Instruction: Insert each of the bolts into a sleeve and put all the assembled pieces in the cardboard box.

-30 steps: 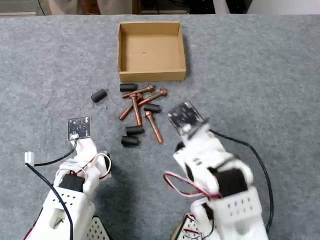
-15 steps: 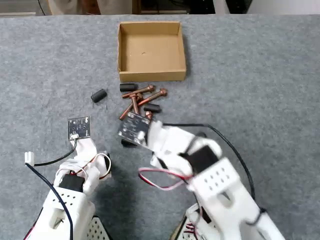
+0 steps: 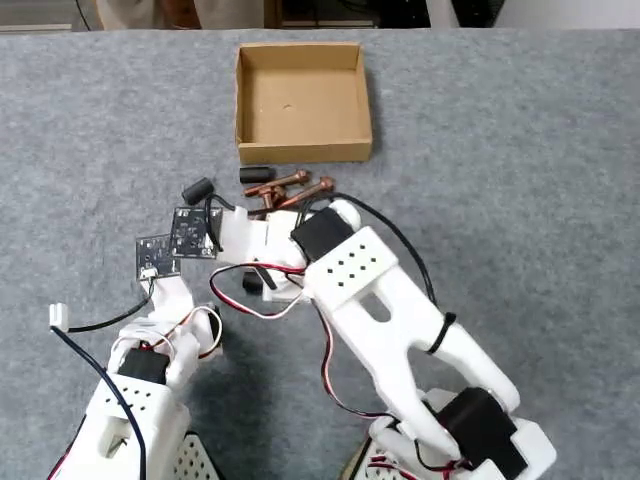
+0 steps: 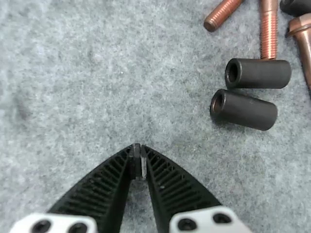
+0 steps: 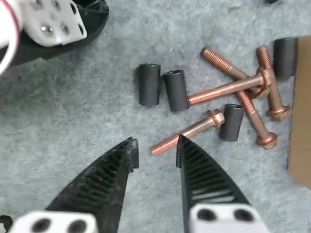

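Observation:
Several copper bolts (image 5: 228, 87) and black sleeves (image 5: 176, 90) lie loose on the grey carpet, just in front of the cardboard box (image 3: 302, 52). My right gripper (image 5: 155, 145) hangs open above the pile. The threaded tip of one bolt (image 5: 187, 130) lies just ahead of the gap between its fingers. My left gripper (image 4: 137, 158) is shut on nothing, low over bare carpet. Two sleeves (image 4: 257, 73) lie side by side a short way off from it. In the high view the right arm (image 3: 340, 270) covers part of the pile. One sleeve (image 3: 197, 190) lies apart on the left.
The box is open-topped, with nothing in it. The left arm's black gripper body (image 5: 48, 24) stands close to the right gripper. Grey carpet (image 3: 540, 150) stretches free to the right of the pile and box.
The right arm has swung left across the table, from the pile's right side to over the bolts and sleeves, hiding some of them. The left arm has kept still.

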Available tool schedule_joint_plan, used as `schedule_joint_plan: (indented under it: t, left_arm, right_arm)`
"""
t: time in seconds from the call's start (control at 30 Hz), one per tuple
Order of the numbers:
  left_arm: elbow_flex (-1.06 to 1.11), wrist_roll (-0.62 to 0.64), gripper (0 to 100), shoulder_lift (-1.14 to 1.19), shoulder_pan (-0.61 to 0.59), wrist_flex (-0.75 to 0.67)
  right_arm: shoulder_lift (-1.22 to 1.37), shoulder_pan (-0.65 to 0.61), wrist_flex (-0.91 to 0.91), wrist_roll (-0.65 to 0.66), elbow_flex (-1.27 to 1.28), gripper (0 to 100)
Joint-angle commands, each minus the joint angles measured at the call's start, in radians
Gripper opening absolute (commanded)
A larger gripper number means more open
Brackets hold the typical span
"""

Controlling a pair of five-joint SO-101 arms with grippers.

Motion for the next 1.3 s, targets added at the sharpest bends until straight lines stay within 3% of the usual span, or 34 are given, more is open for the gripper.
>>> schedule_joint_plan:
  t: [0.0, 0.37, 0.5, 0.63, 0.77, 1.03, 1.27]
  left_arm:
    - [-0.011, 0.002, 2, -0.008, 0.011, -0.018]
    - [-0.012, -0.006, 2, -0.008, 0.063, -0.003]
    - [-0.204, -0.034, 2, -0.007, -0.164, 0.175]
    - [-0.476, -0.244, 5, 0.002, -0.361, 0.407]
    - [-0.686, -0.327, 5, 0.004, -0.488, 0.572]
    - [-0.770, -0.364, 6, 0.059, -0.640, 0.672]
    - [-1.013, -0.358, 6, 0.455, -0.776, 0.767]
  right_arm:
    - [0.007, -0.008, 0.008, 0.025, -0.050, 14.6]
    - [0.010, 0.085, 0.075, 0.028, -0.162, 14.5]
    - [0.028, 0.087, 0.127, 0.074, -0.213, 14.5]
    - [0.124, 0.087, 0.173, 0.080, -0.246, 14.5]
    - [0.219, 0.073, 0.170, 0.081, -0.298, 14.5]
    - [0.406, -0.035, 0.170, 0.106, -0.349, 14.6]
    - [0.524, -0.065, 0.106, 0.101, -0.348, 14.8]
